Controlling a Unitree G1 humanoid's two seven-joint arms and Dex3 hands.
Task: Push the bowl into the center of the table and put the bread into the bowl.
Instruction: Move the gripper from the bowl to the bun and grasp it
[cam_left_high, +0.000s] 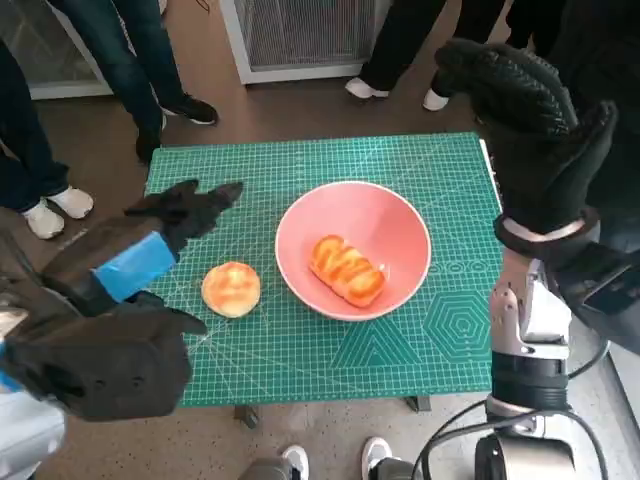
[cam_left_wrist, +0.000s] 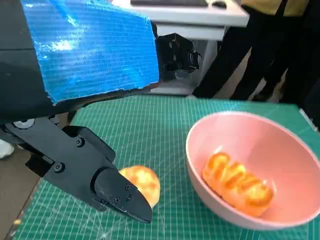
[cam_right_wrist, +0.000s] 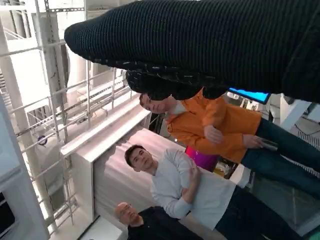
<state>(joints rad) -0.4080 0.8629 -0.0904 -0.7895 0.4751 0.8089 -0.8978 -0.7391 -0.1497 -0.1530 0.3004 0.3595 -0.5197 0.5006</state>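
A pink bowl (cam_left_high: 372, 214) stands near the middle of the green mat, and a long glazed bread (cam_left_high: 347, 270) lies inside it. To the left of the bowl, a round bun (cam_left_high: 231, 289) sits on the mat. My left hand (cam_left_high: 172, 222) hovers over the mat's left side just left of the bun, fingers stretched out, holding nothing. The left wrist view shows its black fingers (cam_left_wrist: 100, 175) beside the bun (cam_left_wrist: 144, 184), with the bowl (cam_left_wrist: 272, 142) and its bread (cam_left_wrist: 237, 182) further off. My right hand (cam_left_high: 535, 120) is raised high past the table's right edge, empty.
The green cutting mat (cam_left_high: 300, 160) covers the small table. People's legs and shoes (cam_left_high: 190, 108) stand round the far and left sides, near a white unit (cam_left_high: 300, 40). In the right wrist view, under the glove (cam_right_wrist: 210, 45), people (cam_right_wrist: 190, 185) are in sight.
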